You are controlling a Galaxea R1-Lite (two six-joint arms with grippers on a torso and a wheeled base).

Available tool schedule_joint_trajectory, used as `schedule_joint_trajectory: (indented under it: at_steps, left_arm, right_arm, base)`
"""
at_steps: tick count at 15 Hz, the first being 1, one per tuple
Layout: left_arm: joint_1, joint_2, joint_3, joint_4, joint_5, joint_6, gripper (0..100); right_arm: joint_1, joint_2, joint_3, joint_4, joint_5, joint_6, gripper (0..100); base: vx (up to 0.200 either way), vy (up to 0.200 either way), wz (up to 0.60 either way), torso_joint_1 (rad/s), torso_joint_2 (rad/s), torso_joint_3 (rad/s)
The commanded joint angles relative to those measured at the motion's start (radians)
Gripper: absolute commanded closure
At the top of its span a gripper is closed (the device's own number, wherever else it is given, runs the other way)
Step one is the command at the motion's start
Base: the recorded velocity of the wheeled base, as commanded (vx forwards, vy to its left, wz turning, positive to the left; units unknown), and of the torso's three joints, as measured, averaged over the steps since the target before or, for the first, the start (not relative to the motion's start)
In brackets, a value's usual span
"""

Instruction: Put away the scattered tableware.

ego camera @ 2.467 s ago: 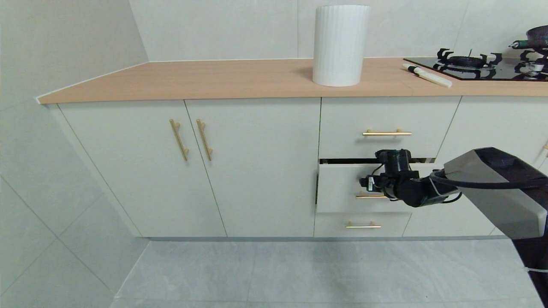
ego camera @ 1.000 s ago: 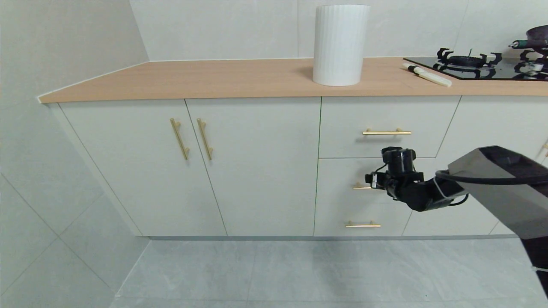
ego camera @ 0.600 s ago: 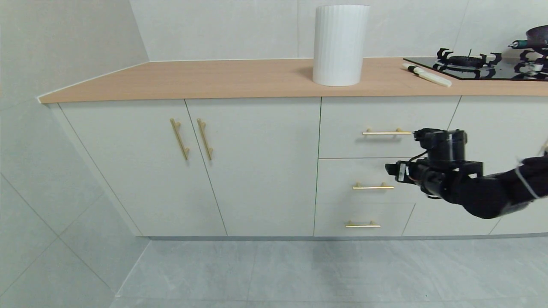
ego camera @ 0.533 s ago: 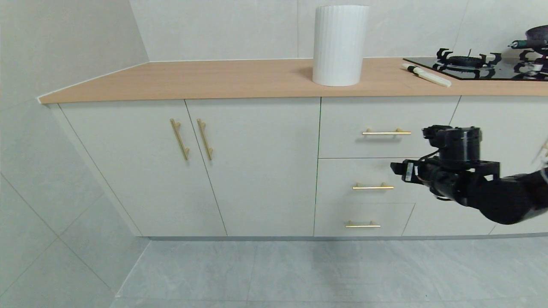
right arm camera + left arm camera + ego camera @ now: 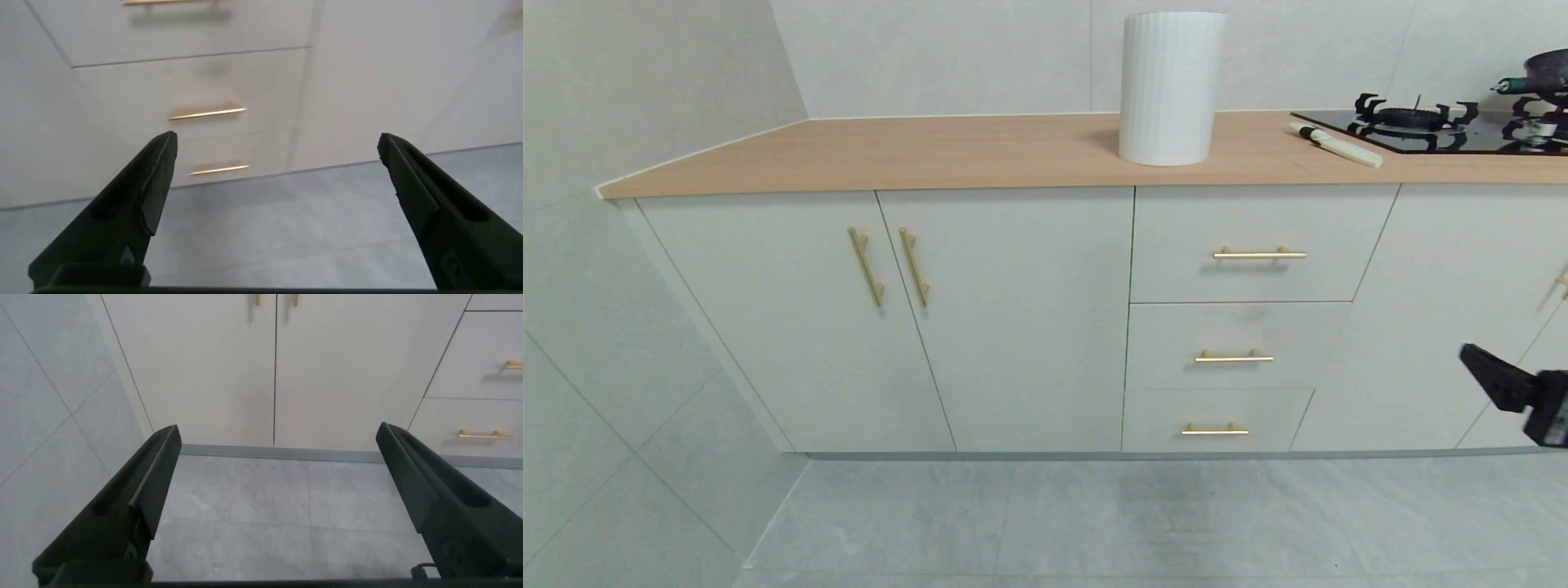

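The middle drawer (image 5: 1233,345), open 2.5 s ago, is now shut, and the right pincer (image 5: 276,143) has withdrawn to the frame's right edge, gaping wide and empty. On the surface (image 5: 931,151), upper right, beside the hob (image 5: 1429,131), lies a cream utensil (image 5: 1335,144). The left pincer (image 5: 278,431) is likewise spread wide, empty.

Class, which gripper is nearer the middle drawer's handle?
Right. The right gripper hangs open facing the middle drawer's handle; the left gripper faces the double doors, that handle off to its side.
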State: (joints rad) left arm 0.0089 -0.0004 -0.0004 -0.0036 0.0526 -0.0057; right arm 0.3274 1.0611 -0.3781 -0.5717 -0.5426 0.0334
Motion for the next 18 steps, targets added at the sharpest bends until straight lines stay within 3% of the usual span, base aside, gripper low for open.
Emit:
schedule_joint_trajectory:
  at_steps: [1, 3, 8, 11, 13, 15, 18]
  left_arm:
    - [0.0, 0.0, 0.0, 0.001, 0.0, 0.0, 0]
    - [0.0, 0.0, 0.0, -0.001, 0.0, 0.0, 0]
    - [0.0, 0.0, 0.0, -0.001, 0.0, 0.0, 0]
    - [0.0, 0.0, 0.0, -0.001, 0.0, 0.0, 0]
    - [0.0, 0.0, 0.0, -0.001, 0.0, 0.0, 0]
    - [0.0, 0.0, 0.0, 0.001, 0.0, 0.0, 0]
    - [0.0, 0.0, 0.0, 0.001, 0.0, 0.0, 0]
  right_arm:
    - [-0.054, -0.463, 0.214, 0.136, -0.051, -0.095, 0]
    - [-0.153, -0.653, 0.237, 0.277, -0.037, -0.101, 0]
    - [-0.266, -0.969, 0.255, 0.53, -0.023, -0.112, 0]
    - [-0.334, -1.058, 0.327, 0.543, -0.007, -0.112, 0]
    - [-0.334, -1.061, 0.377, 0.516, 0.004, -0.098, 0]
    - [-0.334, -1.061, 0.375, 0.523, 0.243, 0.023, 0]
    - [-0.334, -1.06, 0.375, 0.538, 0.392, 0.066, 0]
  base:
    - [0.0, 0.0, 0.0, 0.0, 0.0, 0.0]
    - [0.0, 0.0, 0.0, 0.0, 0.0, 0.0]
    - [0.0, 0.0, 0.0, 0.0, 0.0, 0.0]
    - [0.0, 0.0, 0.0, 0.0, 0.0, 0.0]
    - [0.0, 0.0, 0.0, 0.0, 0.0, 0.0]
    - [0.0, 0.0, 0.0, 0.0, 0.0, 0.0]
    - [0.0, 0.0, 0.0, 0.0, 0.0, 0.0]
